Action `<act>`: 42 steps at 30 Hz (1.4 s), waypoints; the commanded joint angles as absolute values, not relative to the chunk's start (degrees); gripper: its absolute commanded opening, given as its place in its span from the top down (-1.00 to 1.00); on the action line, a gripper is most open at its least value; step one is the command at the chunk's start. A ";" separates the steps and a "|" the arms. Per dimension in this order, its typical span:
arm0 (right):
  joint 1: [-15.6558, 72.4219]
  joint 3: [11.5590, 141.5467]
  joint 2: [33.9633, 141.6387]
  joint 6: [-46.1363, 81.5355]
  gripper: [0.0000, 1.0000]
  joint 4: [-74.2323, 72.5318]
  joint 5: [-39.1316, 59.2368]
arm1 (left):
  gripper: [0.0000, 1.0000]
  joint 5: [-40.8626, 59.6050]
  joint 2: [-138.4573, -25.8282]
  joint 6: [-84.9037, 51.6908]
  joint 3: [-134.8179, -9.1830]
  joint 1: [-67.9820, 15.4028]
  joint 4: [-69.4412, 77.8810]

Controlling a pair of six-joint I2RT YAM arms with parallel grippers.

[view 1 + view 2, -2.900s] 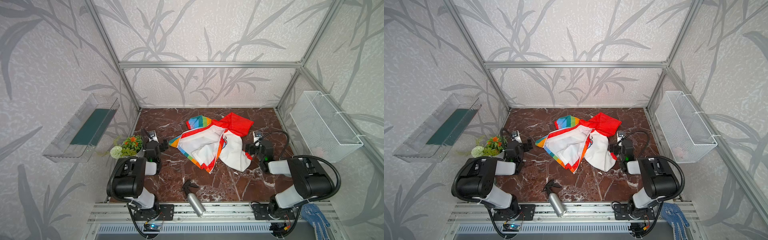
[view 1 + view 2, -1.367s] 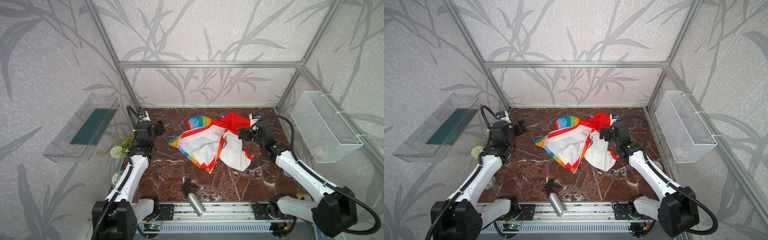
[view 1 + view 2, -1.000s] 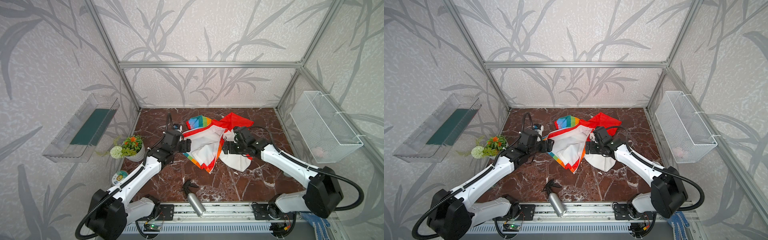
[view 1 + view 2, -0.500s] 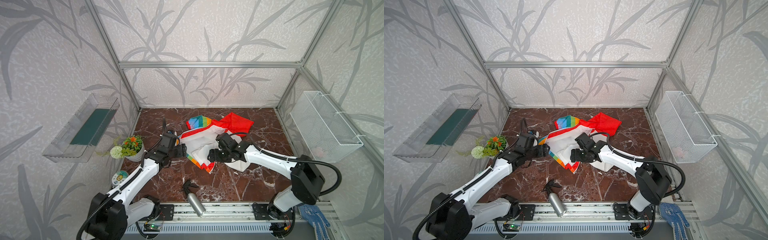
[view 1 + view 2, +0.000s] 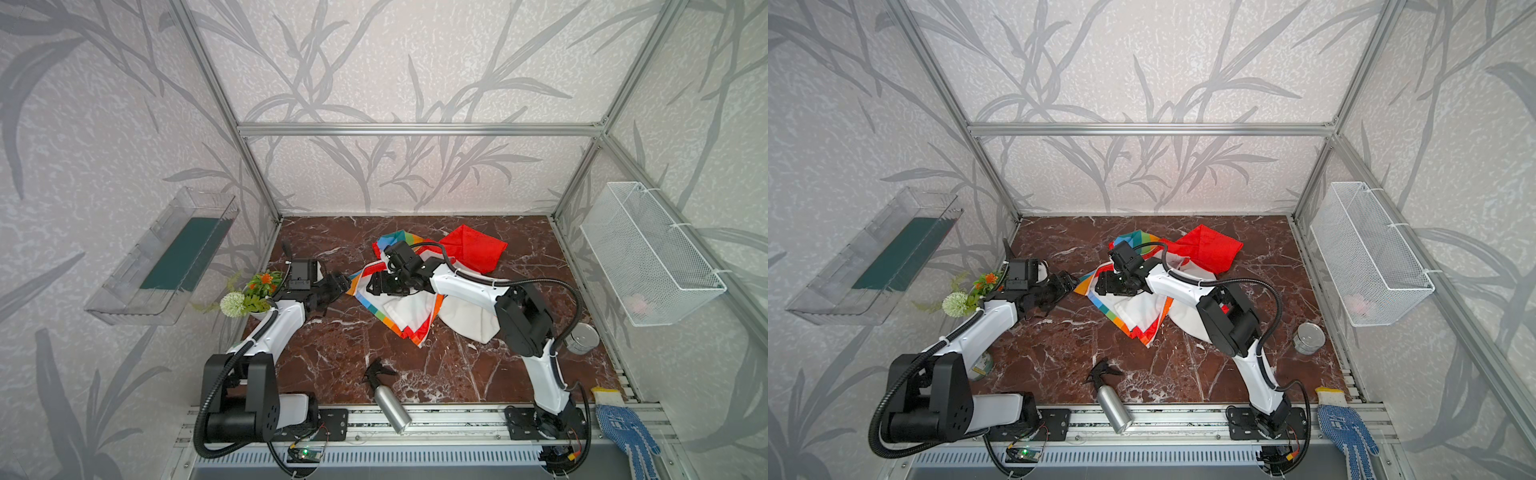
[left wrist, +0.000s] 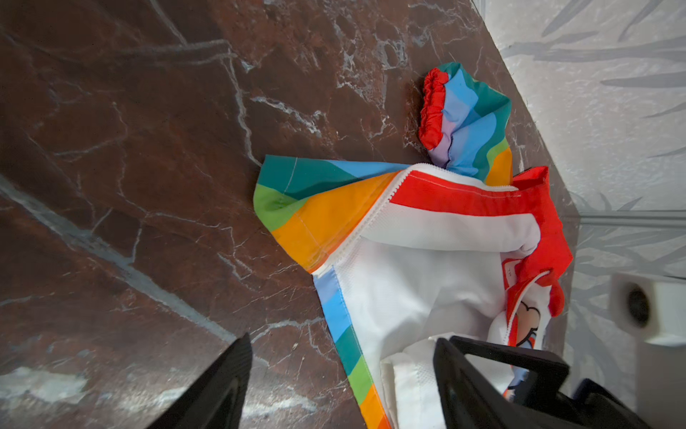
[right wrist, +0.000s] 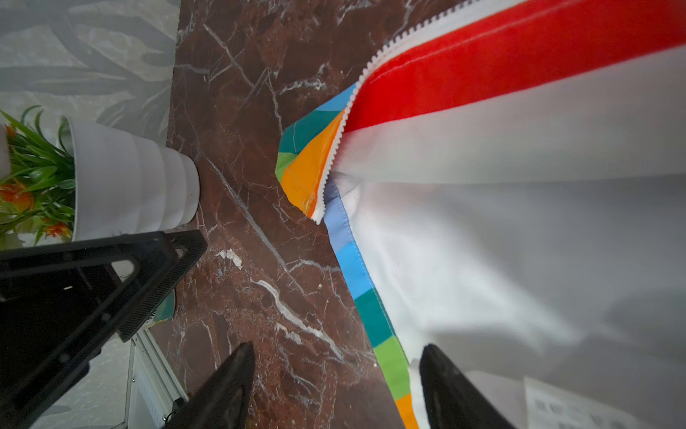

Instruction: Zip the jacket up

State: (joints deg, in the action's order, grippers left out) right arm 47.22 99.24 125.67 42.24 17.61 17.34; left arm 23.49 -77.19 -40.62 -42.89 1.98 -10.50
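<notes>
a small child's hooded jacket (image 5: 419, 309), white with rainbow-striped panels and a red hood (image 5: 473, 251), lies open and crumpled on the dark red marble bench (image 5: 332, 353), a little toward 12 o'clock from the middle. the hood points to 1 o'clock, a rainbow corner to 9 o'clock. the black left hand (image 5: 341, 283) sits just beside that corner, jaws apart, clamped on nothing; in the left wrist view the striped hem runs between its fingers (image 6: 222, 382). the black right hand (image 5: 376, 286) reaches across above the same corner, jaws also apart and empty. the thin cloth looks light, limp and slippery, likely to bunch and slide. the stitched edge beside the white zipper teeth (image 6: 371, 215) seems the firmest place to pinch. counted: one jacket, two hands, one silver spray bottle (image 5: 388, 409), one white flower pot (image 7: 130, 178), one tin can (image 5: 582, 338), one blue glove (image 5: 627, 432).
</notes>
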 commanded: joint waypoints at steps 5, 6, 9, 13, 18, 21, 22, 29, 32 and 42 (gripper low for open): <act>47.88 105.86 133.08 43.32 -0.26 10.48 19.95 | -0.50 29.90 -81.46 -44.25 -42.95 5.94 -5.92; 47.99 105.92 133.58 43.58 -0.23 9.01 19.80 | -0.49 30.19 -82.09 -44.14 -43.05 6.19 -6.03; 47.99 107.04 135.68 45.18 -0.15 6.23 20.42 | -0.48 31.48 -83.60 -44.21 -43.13 7.18 -5.50; 48.01 109.65 138.67 46.97 -0.09 4.42 21.80 | -0.46 32.94 -84.93 -44.30 -43.54 7.91 -5.04; 48.07 113.03 142.08 49.13 0.00 3.87 22.94 | -0.45 33.99 -86.16 -44.46 -43.46 8.43 -4.18; 48.08 114.42 143.41 49.44 0.04 3.87 22.72 | -0.44 34.71 -86.64 -44.87 -43.42 8.94 -3.49; 48.08 114.79 143.83 49.49 0.07 3.76 22.81 | -0.44 34.95 -86.67 -44.96 -43.43 9.09 -3.31; 47.82 118.80 147.04 49.97 0.32 4.91 22.91 | -0.42 35.60 -87.52 -44.90 -43.86 10.45 -3.27; 47.59 117.97 145.87 50.00 0.78 4.02 22.71 | -0.41 35.95 -88.13 -44.94 -43.86 10.72 -3.13; 45.56 100.59 133.64 56.32 1.00 -9.75 28.39 | -0.29 41.55 -92.19 -48.49 -43.83 10.63 3.24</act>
State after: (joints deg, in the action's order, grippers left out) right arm 46.54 103.35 138.82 53.12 -2.42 25.71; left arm 38.83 -91.24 -46.70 -42.92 10.31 -0.05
